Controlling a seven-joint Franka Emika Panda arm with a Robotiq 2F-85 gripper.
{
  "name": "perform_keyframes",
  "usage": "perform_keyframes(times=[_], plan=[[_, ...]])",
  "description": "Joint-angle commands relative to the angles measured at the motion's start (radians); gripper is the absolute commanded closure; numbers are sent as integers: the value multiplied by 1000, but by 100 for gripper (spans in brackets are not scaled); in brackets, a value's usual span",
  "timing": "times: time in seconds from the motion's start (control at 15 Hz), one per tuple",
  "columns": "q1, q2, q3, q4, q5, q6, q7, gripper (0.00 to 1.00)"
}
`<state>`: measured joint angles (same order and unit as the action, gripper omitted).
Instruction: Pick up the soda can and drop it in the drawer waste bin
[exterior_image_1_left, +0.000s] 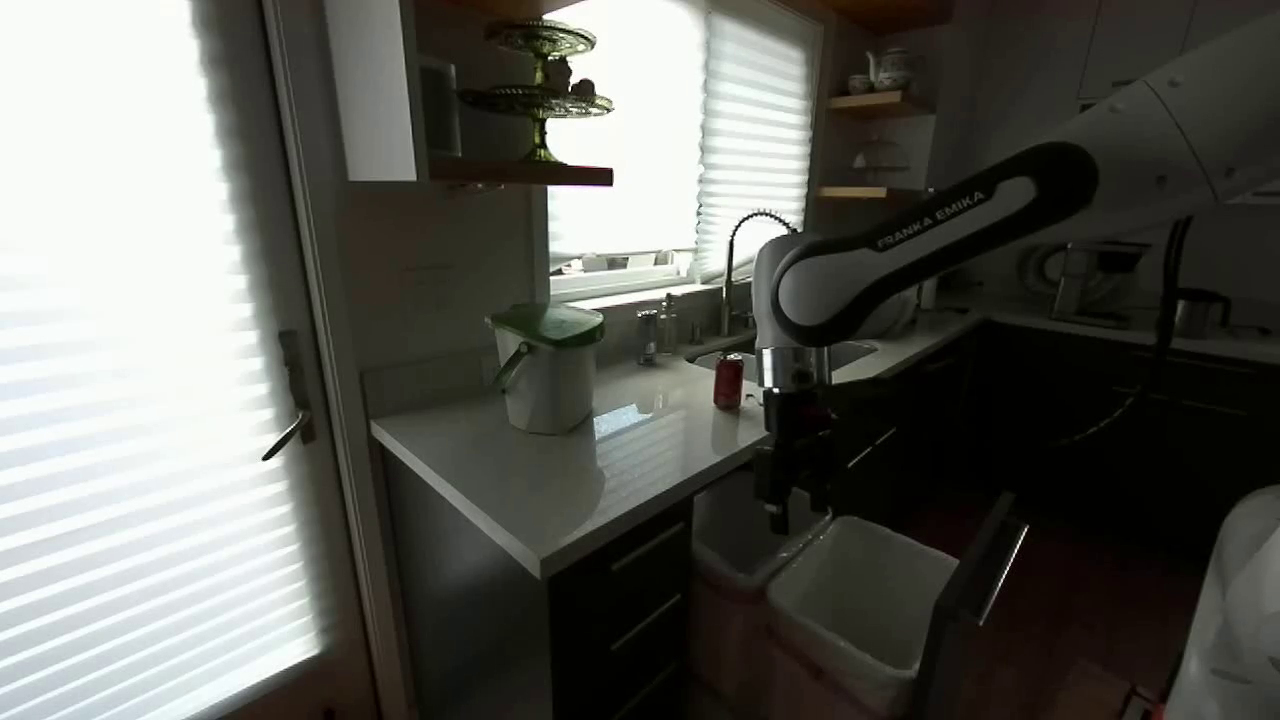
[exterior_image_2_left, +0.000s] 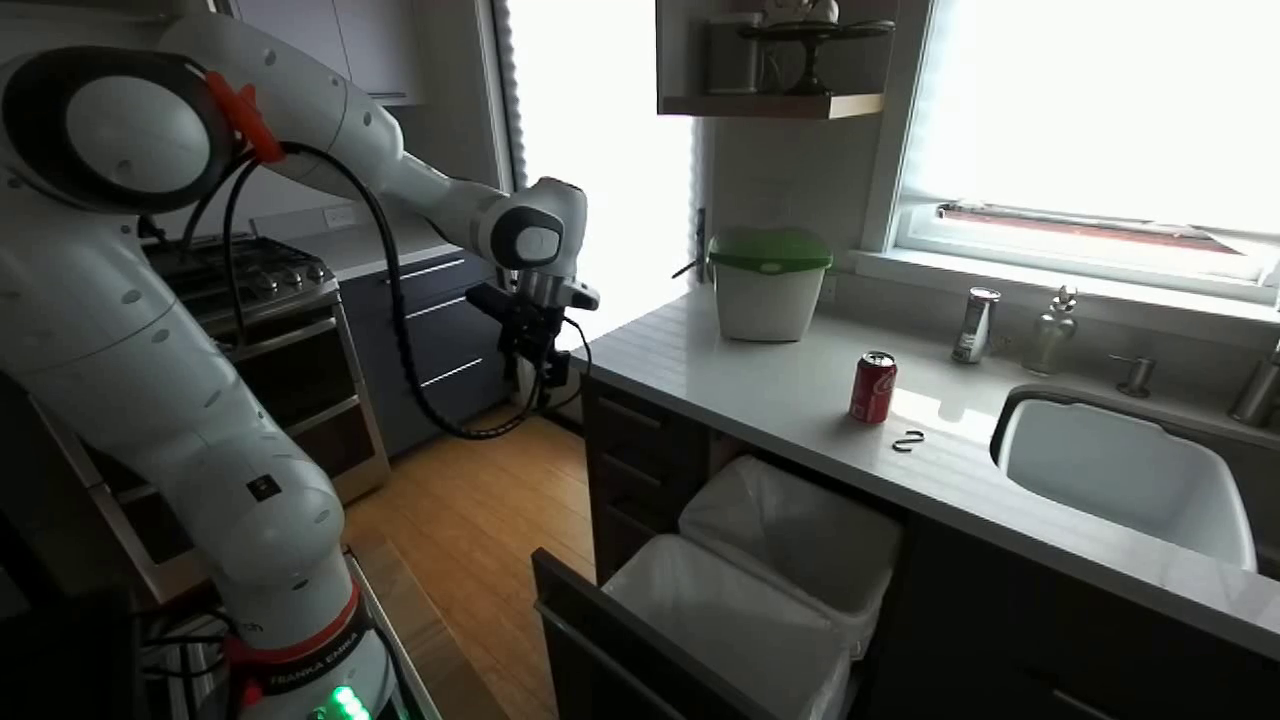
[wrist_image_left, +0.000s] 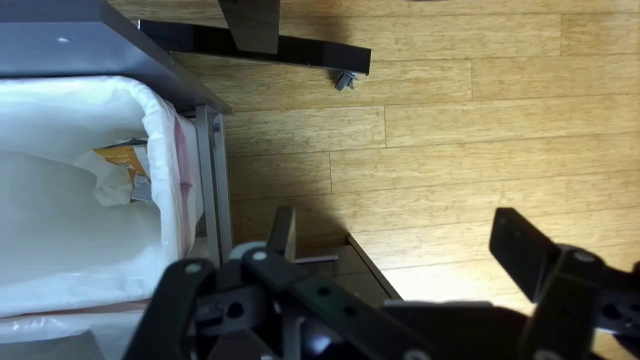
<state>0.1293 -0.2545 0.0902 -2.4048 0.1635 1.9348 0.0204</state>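
On the glossy white surface (exterior_image_2_left: 780, 385), the small dark-red cylindrical metal can (exterior_image_2_left: 873, 387) is standing upright, with a dark S-shaped metal hook (exterior_image_2_left: 908, 441) lying just beside it. Your black mechanical hand (wrist_image_left: 395, 222) is hanging well apart from the can, pointing down and spread wide, with wooden floor (wrist_image_left: 425, 190) showing through the gap in the wrist view. The dark pull-out drawer (exterior_image_2_left: 640, 655) is standing open with its two pale, bag-lined plastic tubs (exterior_image_2_left: 720, 620), so you are presumably facing the reach for the can. You are doing this best by raising the hand above the can's top before crossing the surface's edge; coming in low, you are risking a knock that is tipping it. Above the can, you are wanting to keep the hand vertical, straddling it evenly without catching the hook. The can's wall is probably yielding under a hard squeeze, so you are best closing gently, then lifting straight up. Afterwards, you are looking for a tub's middle, not its rim.
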Motion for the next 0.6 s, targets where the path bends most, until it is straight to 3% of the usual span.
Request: perform_keyframes(times=[0.0,0.27,0.53], plan=[[-56,57,-6,43,-80,126,75,0],[-149,179,-51,176,-220,234,210,0],[-195,336,-99,362,-337,317,382,0]])
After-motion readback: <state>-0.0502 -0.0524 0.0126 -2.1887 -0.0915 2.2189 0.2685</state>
